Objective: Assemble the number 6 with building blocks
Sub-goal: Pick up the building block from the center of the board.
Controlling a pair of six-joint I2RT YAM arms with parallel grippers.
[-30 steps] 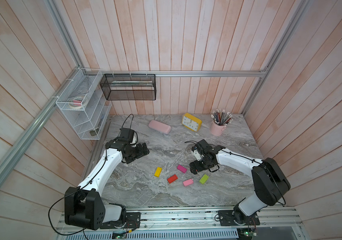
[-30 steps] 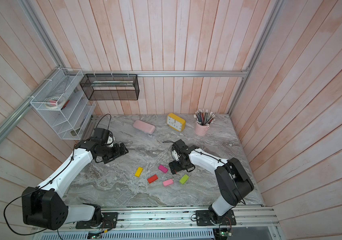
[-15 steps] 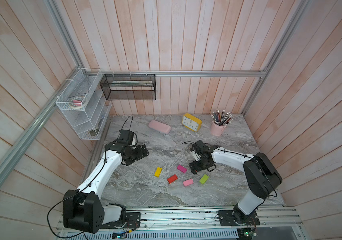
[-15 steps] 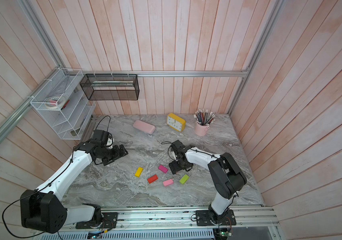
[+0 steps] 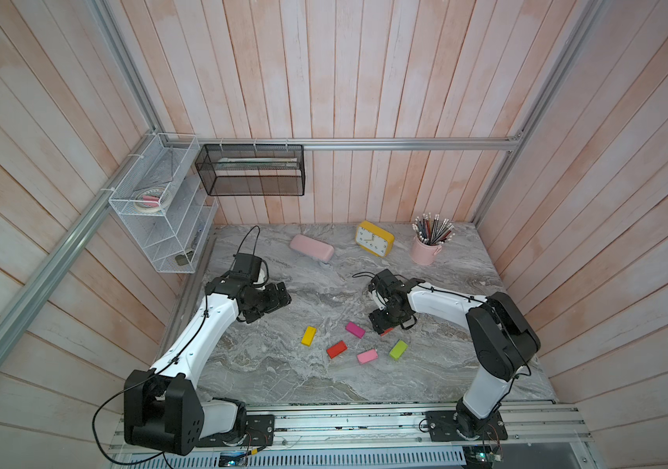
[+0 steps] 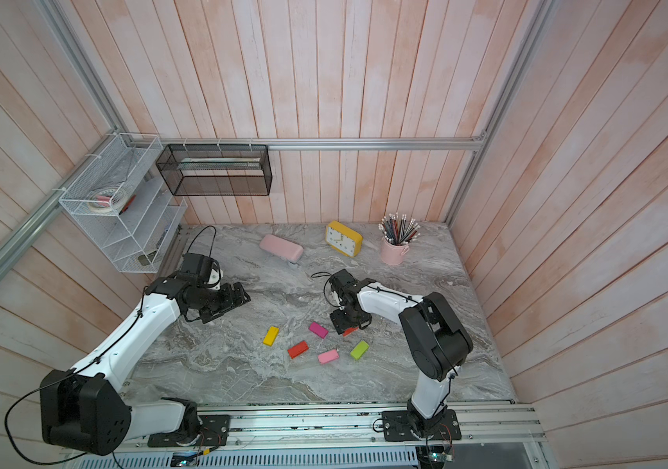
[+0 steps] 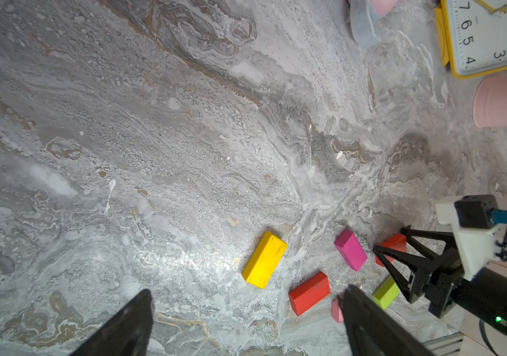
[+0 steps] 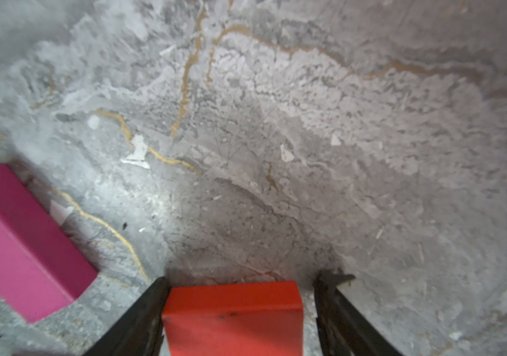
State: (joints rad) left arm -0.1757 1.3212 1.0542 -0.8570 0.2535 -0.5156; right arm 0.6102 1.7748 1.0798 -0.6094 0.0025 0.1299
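Surface: grey marble tabletop (image 5: 283, 377).
Right arm: elbow bent, wrist tipped down; right gripper (image 8: 244, 279) parted, straddling red block (image 8: 233, 317), not clamped.
Neighbours: magenta block (image 5: 355, 329) at 9 o'clock, green block (image 5: 398, 349) at 5.
Left gripper (image 7: 247, 291): raised, wide apart, empty.

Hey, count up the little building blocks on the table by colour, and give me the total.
Red blocks: 2
Magenta block: 1
Light pink block: 1
Yellow block: 1
Lime green block: 1
Total: 6
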